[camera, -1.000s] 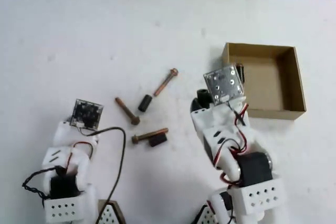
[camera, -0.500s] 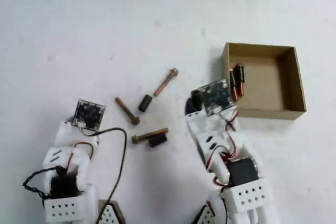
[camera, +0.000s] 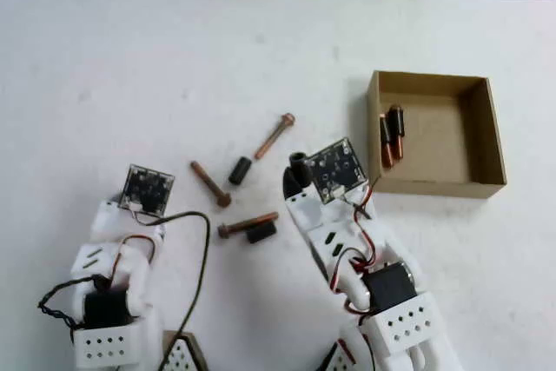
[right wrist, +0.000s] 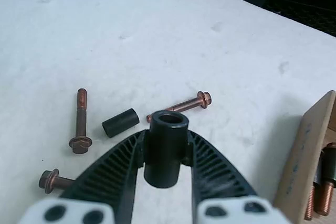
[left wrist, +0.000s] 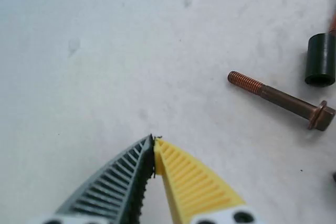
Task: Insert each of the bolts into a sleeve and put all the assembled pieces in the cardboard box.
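My right gripper [right wrist: 167, 169] is shut on an upright black sleeve [right wrist: 167, 148], held a little above the table left of the cardboard box [camera: 486, 141]; the same sleeve [camera: 298, 165] stands out ahead of the right wrist. Two bolts with sleeves on them [camera: 391, 138] lie in the box's left side. A loose sleeve [camera: 240, 170] lies between a bolt [camera: 274, 136] and another bolt [camera: 211, 183]. A third bolt [camera: 248, 224] lies touching a black sleeve [camera: 261, 232]. My left gripper [left wrist: 154, 142] is shut and empty, low over bare table left of a bolt [left wrist: 281, 100].
The left arm [camera: 113, 258] sits at the table's near left with a black cable [camera: 201, 258] looping beside it. The box's left wall stands nearest the right gripper. The white table's far edge is bare.
The right arm has drawn back and to the left from the box, the black sleeve still in its gripper, uncovering the pieces in the box. The left arm has barely moved.
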### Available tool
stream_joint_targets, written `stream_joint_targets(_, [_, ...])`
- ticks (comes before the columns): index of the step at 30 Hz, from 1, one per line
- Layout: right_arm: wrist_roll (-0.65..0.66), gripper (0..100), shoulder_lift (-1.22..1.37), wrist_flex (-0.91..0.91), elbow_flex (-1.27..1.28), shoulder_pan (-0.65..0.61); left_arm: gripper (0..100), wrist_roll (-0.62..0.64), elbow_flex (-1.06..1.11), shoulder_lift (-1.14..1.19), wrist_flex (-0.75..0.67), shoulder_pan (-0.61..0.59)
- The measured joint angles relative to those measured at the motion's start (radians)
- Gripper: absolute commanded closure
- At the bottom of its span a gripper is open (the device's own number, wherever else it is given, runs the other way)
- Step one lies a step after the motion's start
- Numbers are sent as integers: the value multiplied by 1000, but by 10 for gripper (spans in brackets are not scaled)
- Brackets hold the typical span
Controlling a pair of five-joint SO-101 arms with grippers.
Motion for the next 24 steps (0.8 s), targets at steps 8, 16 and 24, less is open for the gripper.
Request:
stream_joint_targets(8, [0,981,-126,-5,48,0,969,0,0,0,0,0])
stream_joint_targets(16, [0,981,-354,-5,183,-5,969,0,0,0,0,0])
stream_joint_targets(24, [0,981,-466,-5,301,-9,969,0,0,0,0,0])
